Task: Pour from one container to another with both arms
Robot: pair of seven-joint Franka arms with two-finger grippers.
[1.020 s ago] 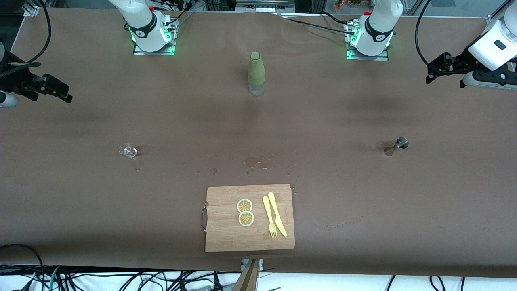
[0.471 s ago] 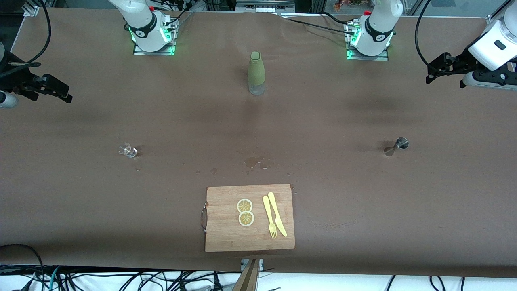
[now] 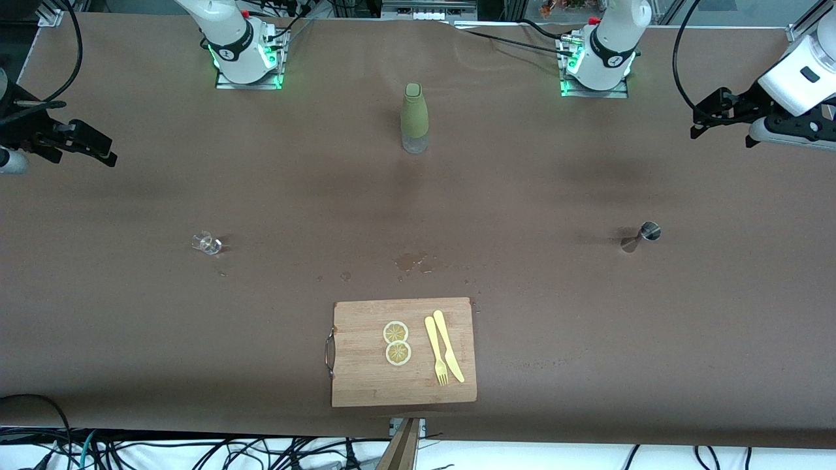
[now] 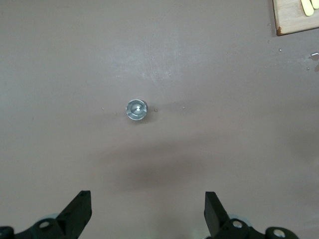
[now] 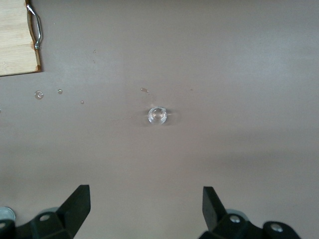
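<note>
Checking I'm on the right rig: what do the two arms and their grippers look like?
Both arms are white with dark grey joint bands, black cables and green-lit bases. The left gripper and right gripper are black, each with two wedge-shaped fingers.

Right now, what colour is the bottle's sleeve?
Olive green over a clear base on the bottle; the front view shows it best.

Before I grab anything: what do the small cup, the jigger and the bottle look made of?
Small cup: clear glass or plastic, see-through with bright glints. Jigger: polished metal, silvery and mirror-like. Bottle: matte olive-green sleeve, perhaps silicone, over a clear base.
</note>
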